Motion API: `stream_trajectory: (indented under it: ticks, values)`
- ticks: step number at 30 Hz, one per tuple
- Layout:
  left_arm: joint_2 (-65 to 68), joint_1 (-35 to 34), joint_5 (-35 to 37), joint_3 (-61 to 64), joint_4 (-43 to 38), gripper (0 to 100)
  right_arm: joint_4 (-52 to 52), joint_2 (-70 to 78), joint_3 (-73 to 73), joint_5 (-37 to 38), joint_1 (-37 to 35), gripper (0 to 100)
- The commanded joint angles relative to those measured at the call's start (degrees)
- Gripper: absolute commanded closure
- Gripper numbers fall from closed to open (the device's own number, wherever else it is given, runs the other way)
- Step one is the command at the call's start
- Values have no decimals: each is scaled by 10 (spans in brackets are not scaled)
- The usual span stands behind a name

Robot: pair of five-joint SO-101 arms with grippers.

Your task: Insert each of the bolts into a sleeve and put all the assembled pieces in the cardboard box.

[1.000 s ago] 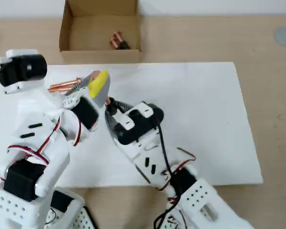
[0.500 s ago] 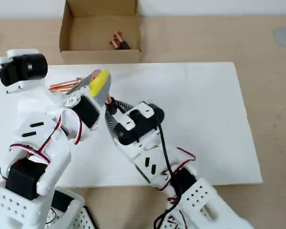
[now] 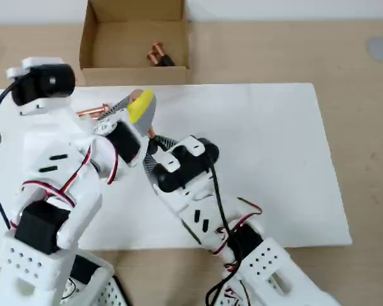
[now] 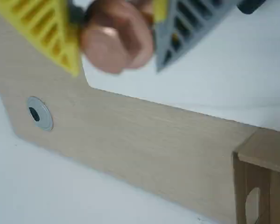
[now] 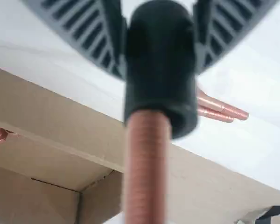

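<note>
Your R gripper (image 5: 159,56) clamps black sleeve (image 5: 161,93), bolt shank (image 5: 144,168) entering its far end. L gripper (image 4: 116,42) just beyond, jaws pinched on copper bolt head (image 4: 114,44), over white mat (image 3: 274,159). Loose bolts (image 3: 92,111) lie on mat nearby. Farthest: cardboard box (image 3: 89,38) w/ assembled pieces (image 3: 158,54) inside.

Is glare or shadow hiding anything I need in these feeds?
High view: even light, only soft shadows on the white sheet; cardboard box interior readable. Left wrist view: bolt head in the left pincer lit, no glare. Right wrist view: black sleeve reads dark, copper thread well lit.
</note>
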Motion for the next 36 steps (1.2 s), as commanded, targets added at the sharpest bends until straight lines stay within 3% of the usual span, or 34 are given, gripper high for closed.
stream_trajectory:
  ticks: [1, 17, 36]
  values:
    - [7, -4, -17, -6, -3, 991, -14, -13, -23, 2, 8, 988]
    - [6, -21, -48, -33, 48, 991, -14, -13, -23, 2, 8, 988]
    - [11, -18, -72, -98, 266, 991, 29, -13, -90, 1, 34, 988]
